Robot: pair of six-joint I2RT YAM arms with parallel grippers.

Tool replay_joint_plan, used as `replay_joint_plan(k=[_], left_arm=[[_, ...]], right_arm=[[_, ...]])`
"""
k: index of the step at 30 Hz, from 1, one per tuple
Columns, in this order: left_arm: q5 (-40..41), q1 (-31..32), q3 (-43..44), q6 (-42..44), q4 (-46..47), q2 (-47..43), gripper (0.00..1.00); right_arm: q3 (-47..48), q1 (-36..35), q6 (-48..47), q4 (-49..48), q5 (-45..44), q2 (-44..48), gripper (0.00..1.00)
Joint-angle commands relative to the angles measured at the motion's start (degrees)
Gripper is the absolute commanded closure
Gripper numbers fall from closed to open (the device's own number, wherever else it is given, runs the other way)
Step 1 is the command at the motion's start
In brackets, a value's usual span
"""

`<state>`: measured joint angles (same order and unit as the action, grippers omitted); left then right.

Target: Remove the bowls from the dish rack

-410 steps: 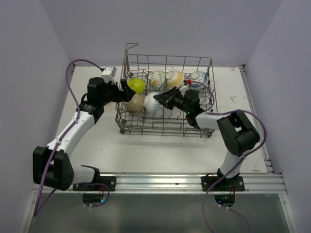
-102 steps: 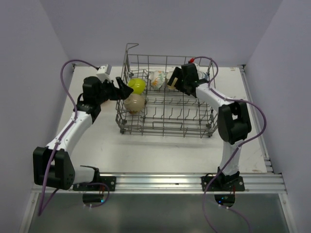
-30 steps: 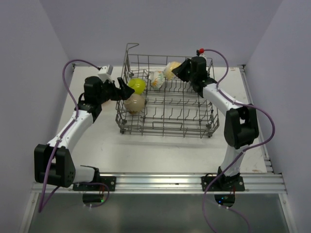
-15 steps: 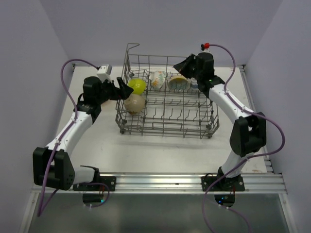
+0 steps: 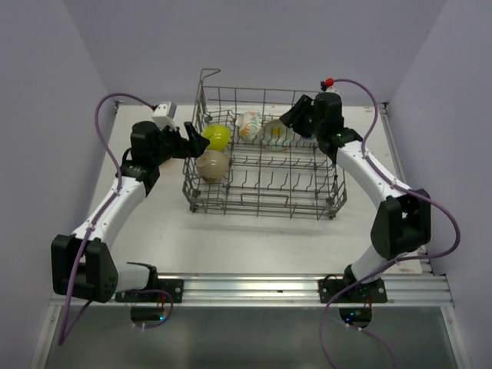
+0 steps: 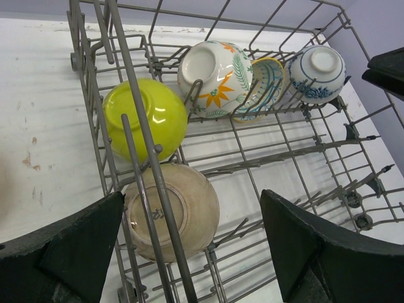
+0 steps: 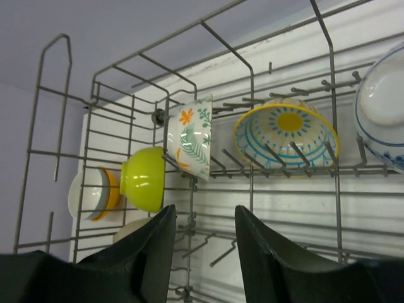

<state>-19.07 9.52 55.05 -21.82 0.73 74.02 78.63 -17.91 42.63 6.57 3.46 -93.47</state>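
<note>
Lilac walls close in a white worktop (image 5: pixel 254 231) carrying the dish rack (image 5: pixel 261 201), which holds five bowls, so the unloading looks partly done at best. The right gripper (image 7: pixel 203 214) hangs over the rack's far row with its fingers apart and nothing between them. Ahead of it and slightly to its left the floral bowl (image 7: pixel 191 136) stands on edge. The yellow-rimmed bowl (image 7: pixel 287 136) leans among the tines ahead to its right, and the blue-patterned bowl (image 7: pixel 385 113) is further right again. This arm seems to be between picks, choosing its next bowl. Its next move probably calls for lining up over one rim, dropping between the tines and closing on the bowl's wall without snagging wire. The left gripper (image 5: pixel 201 141) is spread wide and empty at the rack's side wall, with the beige bowl (image 6: pixel 173 211) directly under the gap between its fingers, foot turned towards it. The lime-yellow bowl (image 6: pixel 144 117) sits just beyond, touching or almost touching the beige one. Upright wall wires cross in front of both, so a grasp here would need the fingers to come over the wall rather than through it.
</note>
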Motion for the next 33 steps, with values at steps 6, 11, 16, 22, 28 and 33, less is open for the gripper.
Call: replay_joint_plan(k=[6, 11, 16, 22, 28, 33], left_arm=[[-0.6, 0.4, 0.4, 0.9, 1.1, -0.8, 0.06], [-2.0, 0.4, 0.6, 0.9, 1.6, 0.7, 0.06], [-2.6, 0.4, 0.8, 0.9, 1.4, 1.7, 0.06], [-3.8, 0.4, 0.9, 0.4, 1.5, 1.9, 0.06], [-4.4, 0.4, 0.9, 0.1, 1.5, 1.7, 0.06], [-4.9, 0.4, 0.9, -0.2, 1.7, 1.7, 0.06]], right_arm=[[23.7, 0.6, -24.3, 14.7, -0.7, -12.9, 0.56], [34.4, 0.8, -35.6, 22.2, -1.4, -21.7, 0.57], [39.7, 1.4, -45.6, 24.0, 3.1, -27.8, 0.58], [39.2, 1.4, -50.0, 21.2, 1.8, -29.8, 0.63], [37.8, 1.4, -53.4, 20.5, 0.4, -29.8, 0.64], [37.7, 1.4, -55.0, 20.6, -0.2, -31.2, 0.64]])
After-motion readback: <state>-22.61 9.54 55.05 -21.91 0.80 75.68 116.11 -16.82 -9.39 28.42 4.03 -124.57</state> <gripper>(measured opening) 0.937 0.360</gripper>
